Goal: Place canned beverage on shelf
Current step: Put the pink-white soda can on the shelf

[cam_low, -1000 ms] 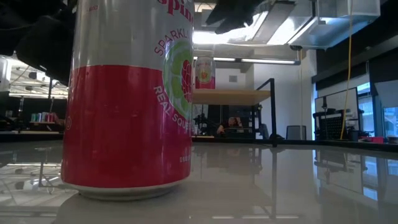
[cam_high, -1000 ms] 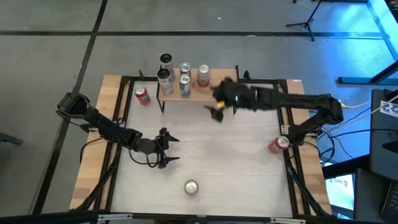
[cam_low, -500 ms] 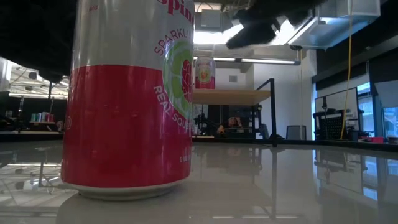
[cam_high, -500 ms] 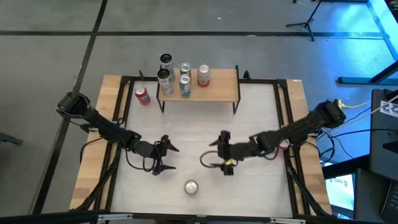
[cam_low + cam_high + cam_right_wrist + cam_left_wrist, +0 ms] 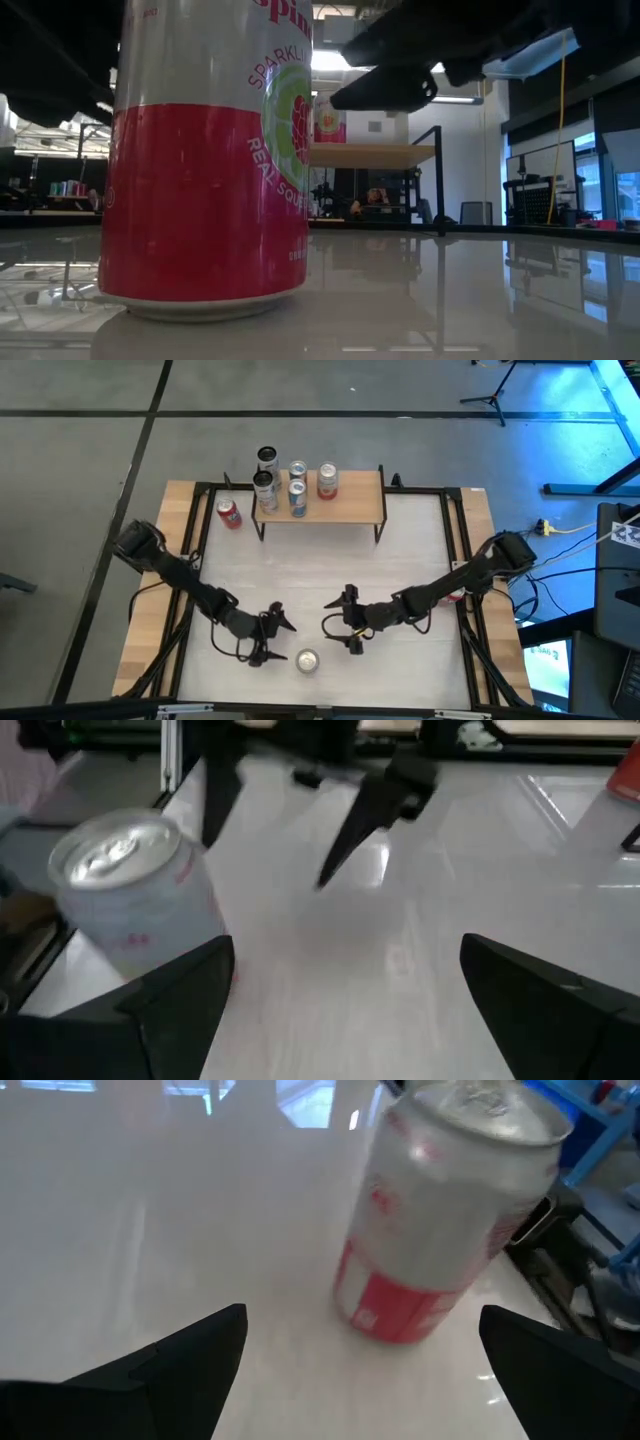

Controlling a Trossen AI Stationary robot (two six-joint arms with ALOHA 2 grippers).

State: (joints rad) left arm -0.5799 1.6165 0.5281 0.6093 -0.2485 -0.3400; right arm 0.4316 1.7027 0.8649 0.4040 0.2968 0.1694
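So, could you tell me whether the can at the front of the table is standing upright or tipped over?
Upright. The high view shows the sparkling water can as a round silver top; the low view shows its base flat on the table.

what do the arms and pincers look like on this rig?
Both arms are dark, slim and jointed, with black cables looping near the wrists. The left pincer and the right pincer each have two black, tapering, pointed fingers. The right shows a small yellow-green mark near the wrist. No other markings visible.

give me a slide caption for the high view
Both open grippers, left and right, flank a can near the table's front edge.
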